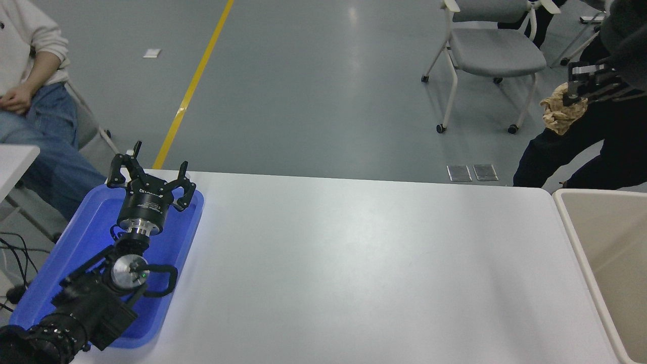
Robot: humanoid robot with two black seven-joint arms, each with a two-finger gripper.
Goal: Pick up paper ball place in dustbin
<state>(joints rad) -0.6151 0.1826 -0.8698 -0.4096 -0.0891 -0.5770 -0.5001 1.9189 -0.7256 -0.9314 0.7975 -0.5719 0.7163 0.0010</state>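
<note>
The tan-brown paper ball [561,109] hangs high at the upper right, pinched in my right gripper [573,96], whose fingers are shut on its top. Only the gripper's front shows; the rest of the arm runs off the right edge. The beige dustbin [573,232] stands at the table's right end, below and a little right of the ball; its pale rim and smooth inner wall show. My left gripper [150,174] is parked open over the blue tray at the lower left.
A shallow blue tray [88,225] lies at the table's left under the left arm. A person in dark clothes [596,146] stands behind the table's far right corner, close to the ball. A grey chair [493,48] stands beyond. A seated person [30,96] is at the far left.
</note>
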